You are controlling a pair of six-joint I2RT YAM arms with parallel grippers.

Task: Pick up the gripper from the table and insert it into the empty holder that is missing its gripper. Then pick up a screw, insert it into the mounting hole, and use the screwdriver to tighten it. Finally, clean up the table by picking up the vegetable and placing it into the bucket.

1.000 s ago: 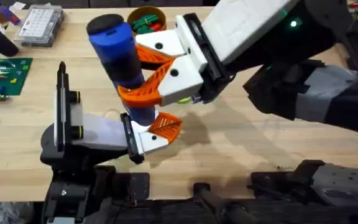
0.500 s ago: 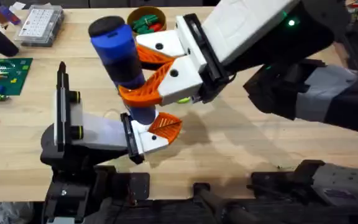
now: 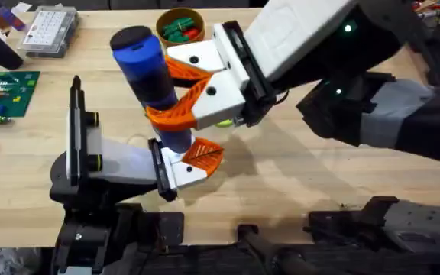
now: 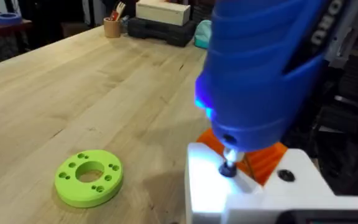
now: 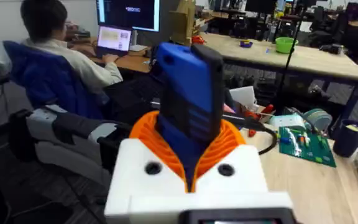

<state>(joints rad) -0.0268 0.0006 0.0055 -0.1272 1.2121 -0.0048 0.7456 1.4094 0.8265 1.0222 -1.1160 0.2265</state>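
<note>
The right gripper (image 3: 178,92) has its orange-padded fingers clamped around the blue screwdriver (image 3: 147,84), holding it upright with its black rear end up. In the left wrist view its bit tip (image 4: 228,168) sits on a small dark screw in the white mount below. The left gripper (image 3: 193,160) lies low beneath the tool; I cannot tell how its fingers stand.

The likely trouble from here, I'd say, is the bit skating off the screw head if the tool leans, or the screw binding crooked in its hole.

The tabletop (image 3: 296,168) is pale planked wood. A bright green ring disc (image 4: 89,177) lies near the mount. The orange-brown bucket (image 3: 179,25) stands at the far edge, green pieces inside. Other workbenches crowd the room behind.
</note>
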